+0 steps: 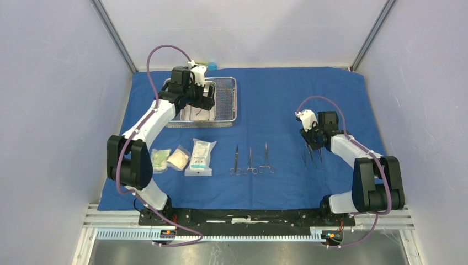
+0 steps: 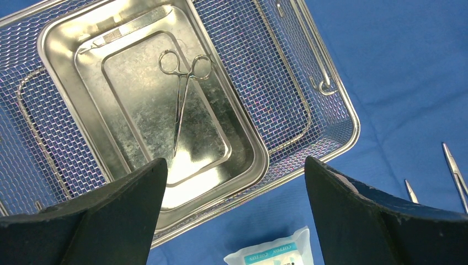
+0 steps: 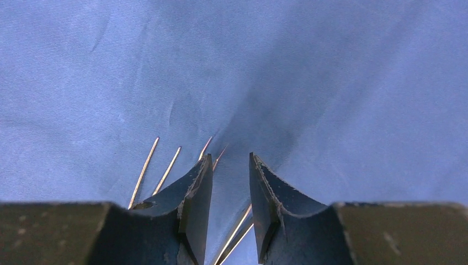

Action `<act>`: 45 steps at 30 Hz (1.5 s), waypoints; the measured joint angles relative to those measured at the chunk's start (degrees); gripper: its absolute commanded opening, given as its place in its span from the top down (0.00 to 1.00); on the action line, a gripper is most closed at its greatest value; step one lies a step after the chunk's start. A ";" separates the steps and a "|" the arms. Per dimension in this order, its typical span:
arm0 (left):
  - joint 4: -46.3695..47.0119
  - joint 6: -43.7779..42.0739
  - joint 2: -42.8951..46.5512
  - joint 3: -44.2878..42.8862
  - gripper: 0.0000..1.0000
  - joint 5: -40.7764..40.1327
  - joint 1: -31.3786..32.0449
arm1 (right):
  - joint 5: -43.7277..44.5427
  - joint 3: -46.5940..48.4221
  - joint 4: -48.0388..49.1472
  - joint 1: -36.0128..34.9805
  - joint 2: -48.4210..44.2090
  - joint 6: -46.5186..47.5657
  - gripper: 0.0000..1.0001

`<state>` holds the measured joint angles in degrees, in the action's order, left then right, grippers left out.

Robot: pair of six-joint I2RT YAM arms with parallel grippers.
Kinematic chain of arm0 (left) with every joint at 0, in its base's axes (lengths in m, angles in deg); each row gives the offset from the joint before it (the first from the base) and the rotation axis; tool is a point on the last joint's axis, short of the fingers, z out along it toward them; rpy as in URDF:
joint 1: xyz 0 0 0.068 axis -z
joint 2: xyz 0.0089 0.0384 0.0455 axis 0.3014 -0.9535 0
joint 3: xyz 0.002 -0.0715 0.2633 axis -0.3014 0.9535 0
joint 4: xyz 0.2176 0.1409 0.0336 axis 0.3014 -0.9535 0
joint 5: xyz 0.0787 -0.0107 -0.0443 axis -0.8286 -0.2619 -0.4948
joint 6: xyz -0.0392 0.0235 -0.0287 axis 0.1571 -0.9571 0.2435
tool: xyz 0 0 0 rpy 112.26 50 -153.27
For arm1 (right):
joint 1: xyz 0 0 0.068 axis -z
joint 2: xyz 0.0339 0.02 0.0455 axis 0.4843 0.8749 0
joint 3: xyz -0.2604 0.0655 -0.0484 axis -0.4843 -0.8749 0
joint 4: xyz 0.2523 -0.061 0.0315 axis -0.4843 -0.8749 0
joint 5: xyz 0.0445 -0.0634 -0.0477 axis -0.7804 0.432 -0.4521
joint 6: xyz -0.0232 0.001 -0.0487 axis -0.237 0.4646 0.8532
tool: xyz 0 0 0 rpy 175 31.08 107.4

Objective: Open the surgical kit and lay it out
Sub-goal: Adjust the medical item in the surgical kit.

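Up close — left gripper [image 2: 234,161] gapes above forceps [image 2: 182,94]; right gripper [image 3: 229,156], ajar, straddles instruments [image 3: 144,171].

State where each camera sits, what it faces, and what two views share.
Top external: above-behind, facing down on blue cloth; left arm, right arm show.
Left wrist: above the steel pan, facing down; open left tool shows.
Right wrist: low over cloth, facing instrument tips; right tool shows.
Top and left wrist share the mesh basket.

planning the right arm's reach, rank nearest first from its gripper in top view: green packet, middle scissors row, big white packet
1. middle scissors row, left of the right gripper
2. big white packet, farther left
3. green packet, farthest left
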<state>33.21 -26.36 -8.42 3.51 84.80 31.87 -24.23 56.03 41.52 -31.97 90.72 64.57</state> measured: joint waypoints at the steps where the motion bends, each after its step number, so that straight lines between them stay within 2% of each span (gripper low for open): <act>1: 0.00 0.00 0.00 -0.04 0.00 0.02 0.00 | 0.00 0.00 0.00 0.00 0.20 0.00 0.64; 29: -0.07 0.00 0.00 -0.11 0.00 0.02 0.00 | 1.16 -0.39 -0.09 -0.26 0.96 -0.20 0.72; 38: -0.09 0.00 0.00 -0.13 0.00 0.04 0.00 | 1.51 -0.46 -0.11 -0.26 0.96 -0.22 0.72; 45: -0.09 0.00 0.00 -0.13 0.00 0.04 0.00 | 1.49 -0.46 -0.22 -0.26 0.96 -0.20 0.67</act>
<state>33.12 -26.36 -8.42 3.38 84.84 31.87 -22.74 55.57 41.30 -32.24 91.68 64.37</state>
